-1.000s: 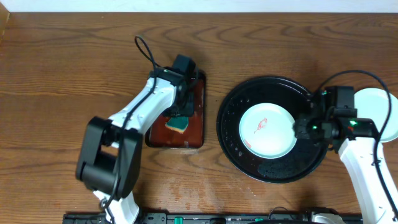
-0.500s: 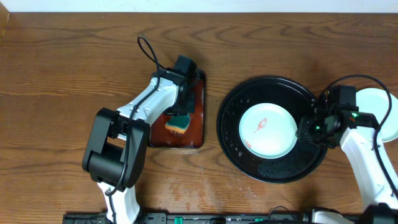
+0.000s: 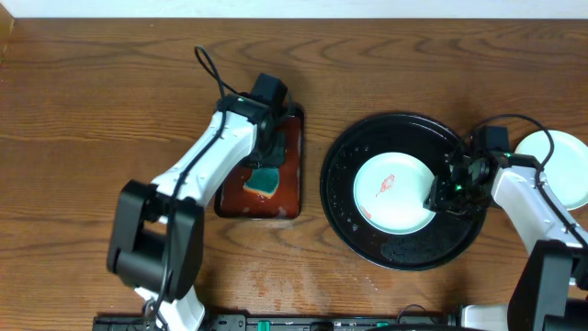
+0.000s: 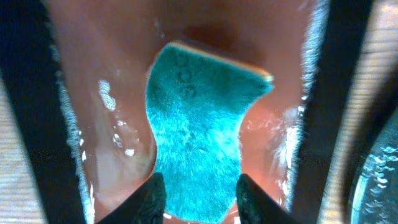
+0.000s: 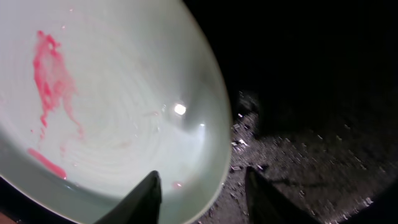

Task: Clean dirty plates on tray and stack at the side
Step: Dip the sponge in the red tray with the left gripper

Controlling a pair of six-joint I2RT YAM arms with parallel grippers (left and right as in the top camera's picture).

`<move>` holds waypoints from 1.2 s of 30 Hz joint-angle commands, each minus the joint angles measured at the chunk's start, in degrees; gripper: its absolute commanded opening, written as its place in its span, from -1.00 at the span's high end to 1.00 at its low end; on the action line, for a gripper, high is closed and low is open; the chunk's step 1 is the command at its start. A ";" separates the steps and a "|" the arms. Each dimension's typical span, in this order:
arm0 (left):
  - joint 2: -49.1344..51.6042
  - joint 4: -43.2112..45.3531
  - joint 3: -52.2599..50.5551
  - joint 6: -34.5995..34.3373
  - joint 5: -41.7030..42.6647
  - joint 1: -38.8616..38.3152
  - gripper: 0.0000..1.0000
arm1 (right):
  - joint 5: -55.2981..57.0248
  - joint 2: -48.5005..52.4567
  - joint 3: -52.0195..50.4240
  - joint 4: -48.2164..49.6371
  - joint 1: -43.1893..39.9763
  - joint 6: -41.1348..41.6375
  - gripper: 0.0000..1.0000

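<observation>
A pale plate (image 3: 390, 198) with red smears lies in the round black tray (image 3: 404, 250). My right gripper (image 3: 443, 193) is open at the plate's right edge. In the right wrist view its fingers (image 5: 202, 190) straddle the rim of the plate (image 5: 106, 106), one over the plate and one over the tray (image 5: 311, 93). My left gripper (image 3: 266, 164) is open and low over a teal sponge (image 3: 265, 182). In the left wrist view the fingers (image 4: 199, 196) stand on either side of the sponge (image 4: 199, 118). Another pale plate (image 3: 565, 165) lies on the table to the right of the tray.
The sponge lies in a wet reddish-brown rectangular tray (image 3: 287, 138), which also shows in the left wrist view (image 4: 106, 124), left of the black tray. Brown wooden table (image 3: 92, 110) all round. A cable loops behind the left arm.
My right gripper has come down onto the plate's edge. My left gripper has stayed over the brown tray, shifting slightly above the sponge.
</observation>
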 commanded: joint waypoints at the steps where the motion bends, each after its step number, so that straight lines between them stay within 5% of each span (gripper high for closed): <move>1: -1.57 -0.98 1.14 0.81 -0.04 0.07 0.21 | -2.62 1.53 0.42 0.92 -0.37 -2.21 0.56; 12: 4.55 10.69 -8.81 0.52 0.00 0.07 0.10 | -1.07 1.70 0.42 1.92 -0.37 -1.81 0.30; 14: 5.84 11.32 -8.85 0.55 0.50 0.07 0.34 | -1.07 1.70 0.42 1.90 -0.37 -1.66 0.28; 16: 6.03 11.54 -8.85 0.57 0.61 0.09 0.81 | -1.07 1.70 0.42 1.92 -0.37 -1.64 0.28; 27: 1.79 2.16 -0.66 0.61 0.59 0.07 0.85 | 0.37 1.70 0.42 3.96 -0.42 -1.70 0.21; 33: -1.79 -3.61 5.75 0.61 3.56 -1.25 0.85 | -2.86 1.70 -1.07 6.64 0.35 -3.17 0.64; 36: -3.23 -2.56 6.93 0.57 9.88 -3.26 0.85 | -2.86 1.70 -3.32 8.33 1.09 -1.92 0.70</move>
